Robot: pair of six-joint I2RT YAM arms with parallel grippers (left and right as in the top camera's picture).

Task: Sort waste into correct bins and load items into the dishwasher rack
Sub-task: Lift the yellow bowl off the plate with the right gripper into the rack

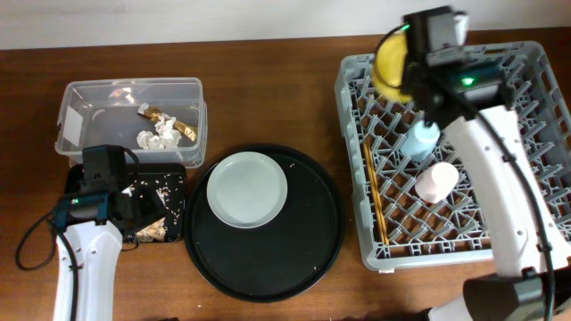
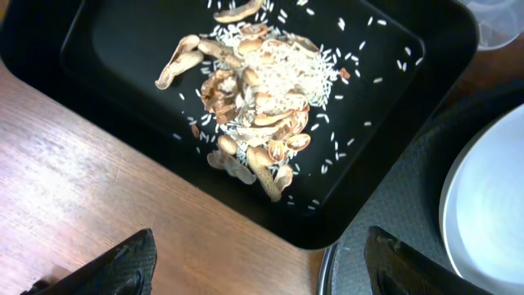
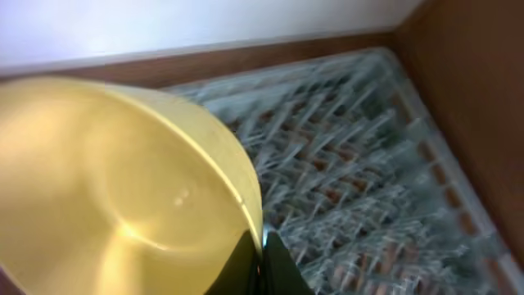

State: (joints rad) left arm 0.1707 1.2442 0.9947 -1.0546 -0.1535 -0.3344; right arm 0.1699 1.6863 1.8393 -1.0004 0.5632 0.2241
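Probably to slot it edgewise, the right gripper (image 3: 260,264) pinches the yellow bowl (image 3: 123,188) by its rim over the dishwasher rack (image 1: 533,98); the left gripper (image 2: 260,266) gapes empty.

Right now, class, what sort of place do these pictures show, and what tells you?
Probably a kitchen-style clean-up station on a wooden table. The grey dishwasher rack holds a pink cup and chopsticks, the clear tub holds tissue and wrappers, and the shallow black tray holds food scraps.

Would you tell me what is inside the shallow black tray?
Brownish food scraps and scattered pale crumbs lie in the black tray. Whatever lies under the pile is hidden.
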